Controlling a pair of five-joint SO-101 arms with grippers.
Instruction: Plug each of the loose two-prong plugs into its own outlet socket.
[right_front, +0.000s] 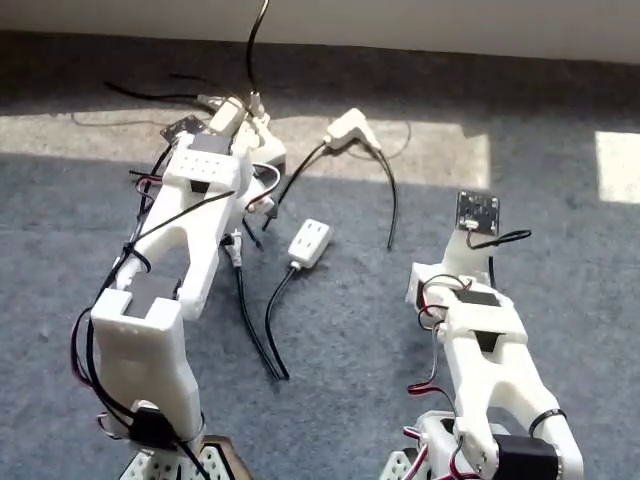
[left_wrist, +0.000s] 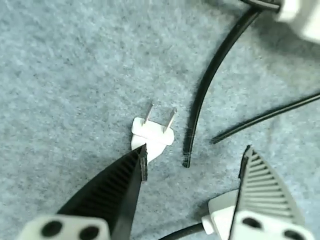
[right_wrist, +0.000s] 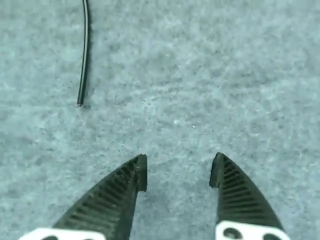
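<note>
A small white two-prong plug (left_wrist: 152, 135) lies flat on the grey carpet, with a black cord on it. My left gripper (left_wrist: 195, 160) is open just above it, and one black fingertip (left_wrist: 142, 161) touches the plug's body while the other stands well to the side. In the high view this gripper (right_front: 237, 115) is at the far left, next to a white block (right_front: 266, 142). A white outlet socket (right_front: 310, 242) on a black cord lies mid-carpet. A second white corded piece (right_front: 350, 128) lies farther back. My right gripper (right_wrist: 178, 172) is open over bare carpet.
A cut black cable end (left_wrist: 186, 162) lies between the left fingers, and another white corded piece (left_wrist: 220, 220) sits under the far finger. A black cable end (right_wrist: 80, 100) lies ahead of the right gripper. Black cords (right_front: 262, 345) trail across the carpet between the arms.
</note>
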